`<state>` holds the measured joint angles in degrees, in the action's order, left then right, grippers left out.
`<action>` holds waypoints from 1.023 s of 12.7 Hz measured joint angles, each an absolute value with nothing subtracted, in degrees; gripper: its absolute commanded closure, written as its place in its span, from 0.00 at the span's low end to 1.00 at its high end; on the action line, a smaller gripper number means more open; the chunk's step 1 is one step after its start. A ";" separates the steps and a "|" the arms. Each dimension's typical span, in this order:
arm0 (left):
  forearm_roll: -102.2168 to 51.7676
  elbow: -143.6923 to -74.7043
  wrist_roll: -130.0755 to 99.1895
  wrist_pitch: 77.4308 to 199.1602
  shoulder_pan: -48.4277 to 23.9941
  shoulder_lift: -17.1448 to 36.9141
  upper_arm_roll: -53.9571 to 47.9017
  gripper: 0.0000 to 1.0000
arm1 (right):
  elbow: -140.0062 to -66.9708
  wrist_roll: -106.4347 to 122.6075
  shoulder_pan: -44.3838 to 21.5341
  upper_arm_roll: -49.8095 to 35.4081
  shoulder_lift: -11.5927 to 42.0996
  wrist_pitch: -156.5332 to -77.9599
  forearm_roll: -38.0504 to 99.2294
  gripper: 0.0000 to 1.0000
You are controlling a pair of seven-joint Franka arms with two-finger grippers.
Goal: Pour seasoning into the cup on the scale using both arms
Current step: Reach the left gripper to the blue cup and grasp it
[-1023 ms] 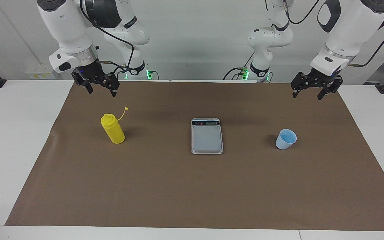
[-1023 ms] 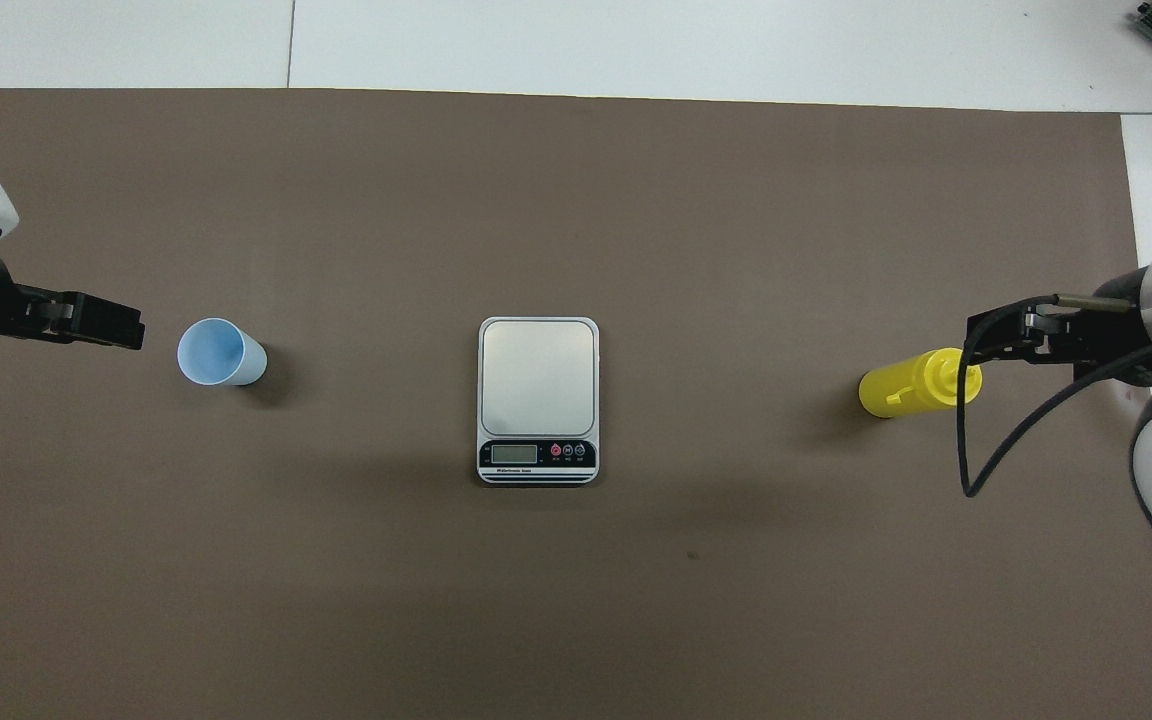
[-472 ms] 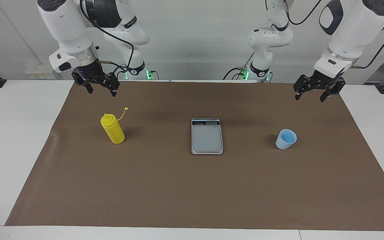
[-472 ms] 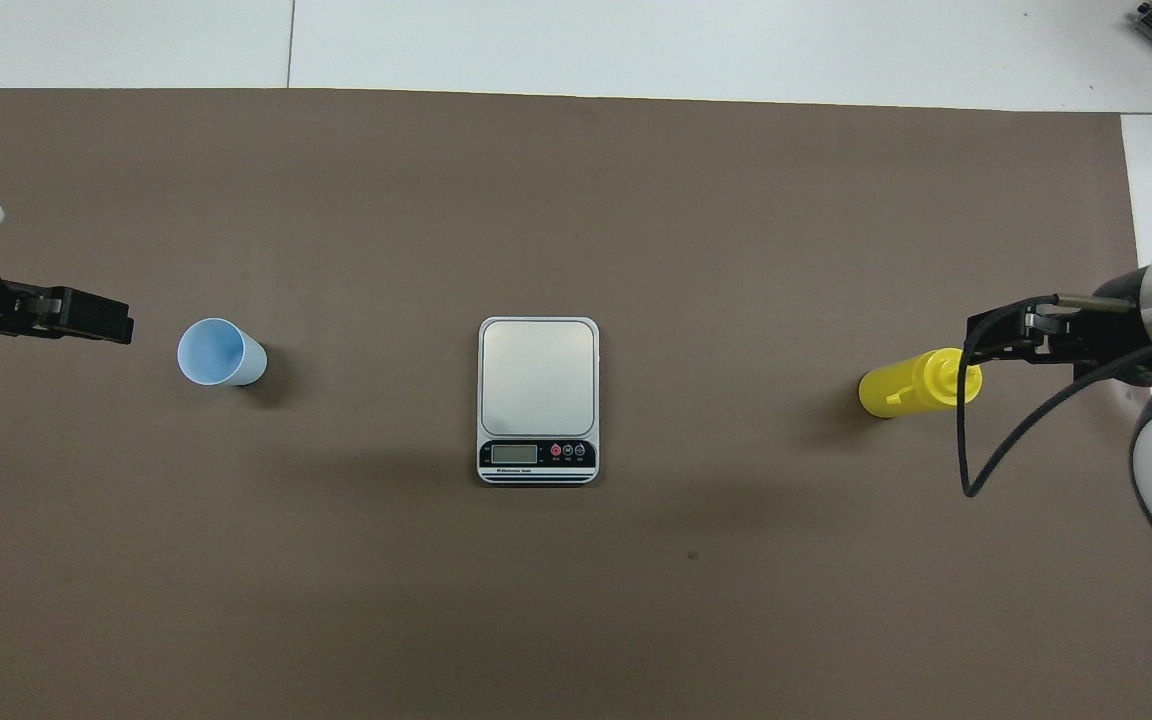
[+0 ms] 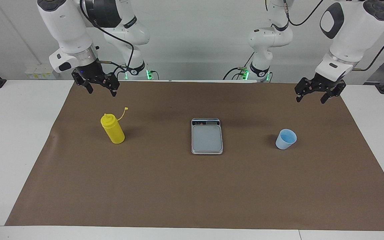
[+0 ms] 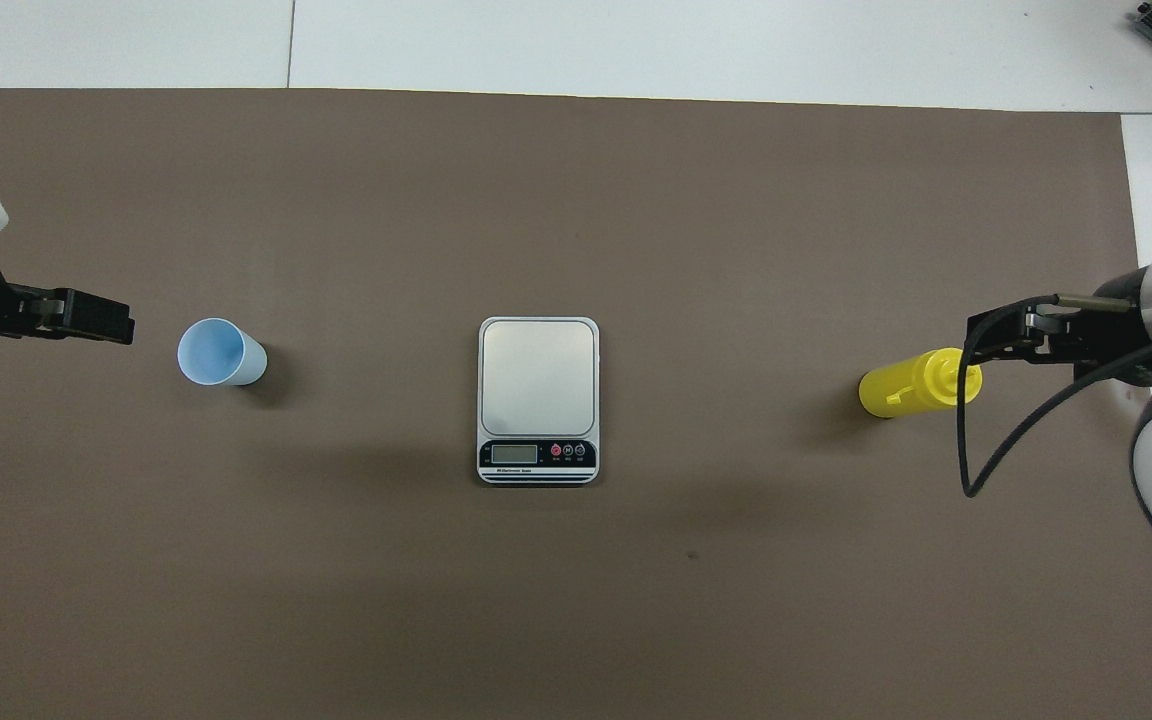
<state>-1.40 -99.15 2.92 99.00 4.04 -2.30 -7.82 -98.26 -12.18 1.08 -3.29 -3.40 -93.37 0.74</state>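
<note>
Here, in the facing view, the yellow bottle (image 5: 112,132) stands upright on the brown mat (image 5: 192,193) toward the right arm's end; the right gripper (image 5: 99,89) hangs above the mat, jaws apart and empty; the left gripper (image 5: 312,96) likewise, well apart from the cup (image 5: 285,139); the scale (image 5: 207,136) lies between, bare. Overhead, the cup (image 6: 220,352) looks light, thin and tippable, so grip mid-wall gently; the bottle (image 6: 918,383) is probably soft and squeezable, best held at mid-body.

White table (image 5: 12,133) w/ brown mat (image 5: 178,186); bottle (image 5: 113,129), scale (image 5: 207,136), cup (image 5: 285,139) on it.
</note>
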 measured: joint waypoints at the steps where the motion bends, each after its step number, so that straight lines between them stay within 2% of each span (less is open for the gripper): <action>1: -1.40 -100.19 2.91 101.05 4.22 -1.48 -7.66 0.00 | -98.26 -12.18 1.08 -3.29 -3.40 -93.37 0.74 0.00; 7: -1.42 -111.59 2.69 121.13 6.90 5.80 -7.46 0.00 | -98.26 -12.18 1.08 -3.29 -3.40 -93.37 0.74 0.00; 13: -1.44 -119.12 -2.20 131.39 7.18 7.65 -7.73 0.00 | -98.26 -12.18 1.08 -3.29 -3.40 -93.37 0.74 0.00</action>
<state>-1.44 -119.12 -2.20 131.39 7.18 7.65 -7.73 -98.26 -12.18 1.08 -3.29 -3.40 -93.37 0.74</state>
